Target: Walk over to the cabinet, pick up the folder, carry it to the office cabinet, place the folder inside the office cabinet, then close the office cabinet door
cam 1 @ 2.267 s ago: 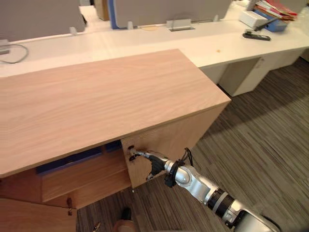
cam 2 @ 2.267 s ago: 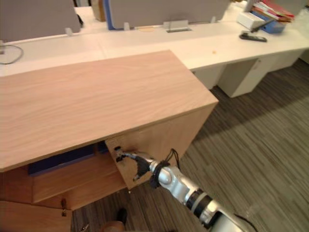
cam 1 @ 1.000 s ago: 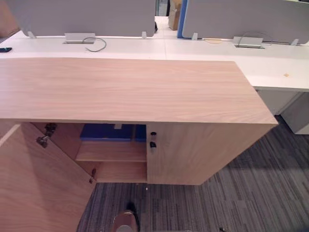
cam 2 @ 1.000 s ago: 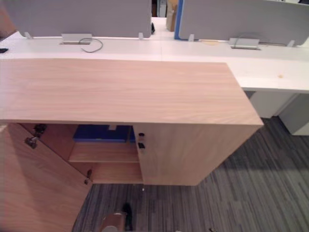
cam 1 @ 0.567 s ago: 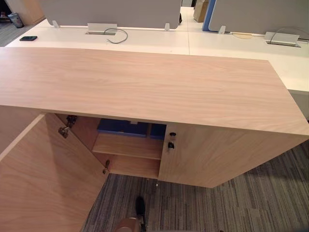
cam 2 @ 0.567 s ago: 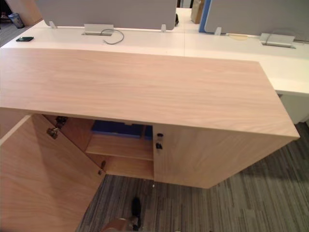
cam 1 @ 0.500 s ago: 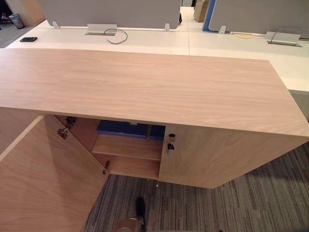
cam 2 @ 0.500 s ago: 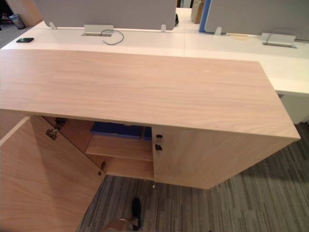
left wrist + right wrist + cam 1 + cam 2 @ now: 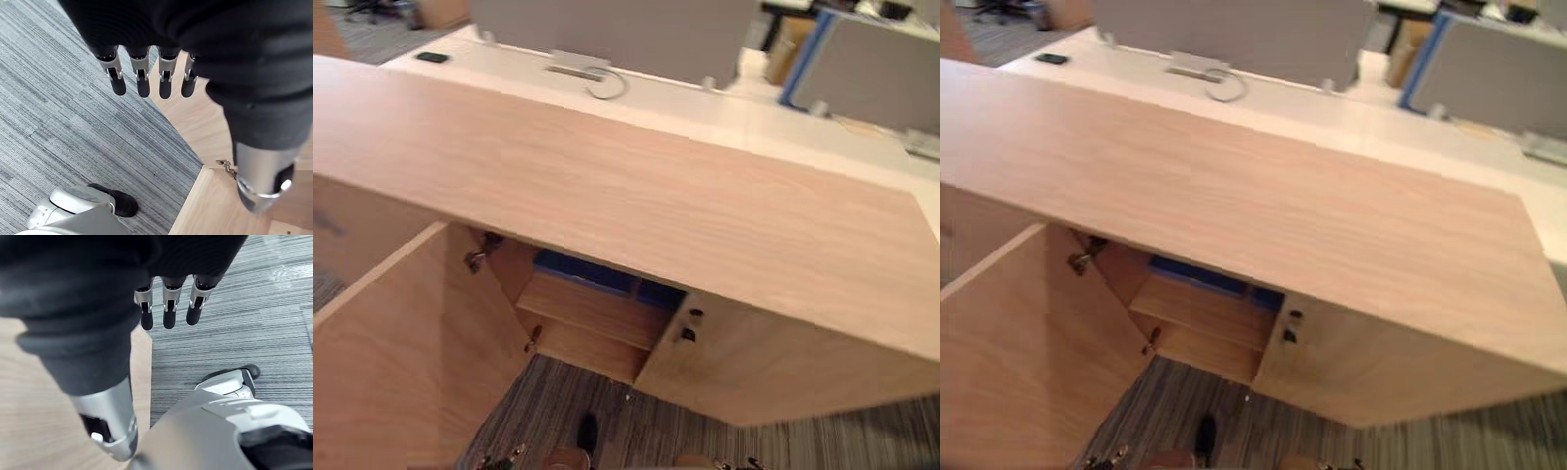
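Mostly hidden under office cabinet top (image 9: 656,206): blue folder (image 9: 582,271); door (image 9: 401,362) swung open, cropped; left hand (image 9: 143,81), right hand (image 9: 168,308) slack, empty.

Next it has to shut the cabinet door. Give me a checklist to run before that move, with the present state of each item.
1. Blue folder inside the cabinet: ok, it lies on the upper shelf.
2. Left door shut: not ok, it stands wide open.
3. Right door shut: ok.
4. Left hand free: ok, fingers straight over the carpet, holding nothing.
5. Right hand free: ok, fingers straight, holding nothing.
6. Folder clear of the door's path: ok, it lies well behind the shelf's front edge.
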Controlling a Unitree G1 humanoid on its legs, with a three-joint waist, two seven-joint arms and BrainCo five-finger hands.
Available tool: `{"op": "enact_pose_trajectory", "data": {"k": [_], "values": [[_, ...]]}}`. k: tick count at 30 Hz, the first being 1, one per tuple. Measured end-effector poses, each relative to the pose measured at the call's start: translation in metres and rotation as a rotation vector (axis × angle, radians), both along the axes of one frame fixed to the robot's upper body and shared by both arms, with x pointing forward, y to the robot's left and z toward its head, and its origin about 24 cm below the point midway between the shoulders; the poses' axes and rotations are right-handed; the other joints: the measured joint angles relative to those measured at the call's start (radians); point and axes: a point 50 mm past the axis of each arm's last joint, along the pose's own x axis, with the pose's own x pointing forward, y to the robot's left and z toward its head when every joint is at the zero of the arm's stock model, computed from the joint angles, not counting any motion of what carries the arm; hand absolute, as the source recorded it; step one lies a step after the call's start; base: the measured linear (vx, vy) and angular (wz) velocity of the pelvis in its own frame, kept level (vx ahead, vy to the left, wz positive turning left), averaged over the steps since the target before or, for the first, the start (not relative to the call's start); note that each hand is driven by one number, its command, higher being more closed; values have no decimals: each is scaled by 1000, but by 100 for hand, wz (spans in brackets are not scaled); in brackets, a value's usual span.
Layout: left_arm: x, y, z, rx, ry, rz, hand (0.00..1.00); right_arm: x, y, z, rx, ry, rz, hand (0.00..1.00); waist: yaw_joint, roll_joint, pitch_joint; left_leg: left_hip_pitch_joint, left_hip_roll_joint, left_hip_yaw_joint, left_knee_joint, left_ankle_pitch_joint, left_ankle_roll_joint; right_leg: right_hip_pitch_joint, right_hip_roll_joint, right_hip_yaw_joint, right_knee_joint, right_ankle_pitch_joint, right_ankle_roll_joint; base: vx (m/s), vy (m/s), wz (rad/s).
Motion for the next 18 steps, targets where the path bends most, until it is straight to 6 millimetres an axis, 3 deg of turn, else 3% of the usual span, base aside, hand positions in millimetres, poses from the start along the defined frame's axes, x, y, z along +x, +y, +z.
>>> {"op": "enact_pose_trajectory", "data": {"k": [2, 4, 6, 10, 18], "values": [[-7, 4, 1, 15, 2, 27, 0, -8, 5, -2, 20, 23, -40, 0, 3, -31, -29, 11, -23, 1, -51, 6, -4, -28, -17, -23, -115, 61, 18, 71, -255, 87], [-12, -1, 0, 6, 14, 41, 0, -15, 2, -3, 19, 47, -66, 0, 8, -14, -50, 9, -14, -5, -52, 15, -11, -22, -11, -51, -104, 54, 23, 77, -219, 48], [-25, -7, -4, -11, 47, 53, 0, -19, -5, -3, 4, 68, -52, 0, 14, 16, -73, 1, 25, 1, -52, 26, -38, -5, 28, -54, -156, 61, 14, 52, -179, -6], [-31, -6, -6, -16, 91, 21, 0, -20, -4, -4, 9, 81, -70, 0, 7, 13, -77, 0, 58, 3, -52, 23, -76, 11, 64, -55, -195, 77, 2, 70, -117, -8], [-25, -6, -6, 2, 117, -108, 0, -14, -3, -5, 8, 94, -1, 0, -7, 13, -77, 23, 59, -5, -52, 13, -89, 74, 72, -78, -258, 92, -21, 83, -44, 6]]}}
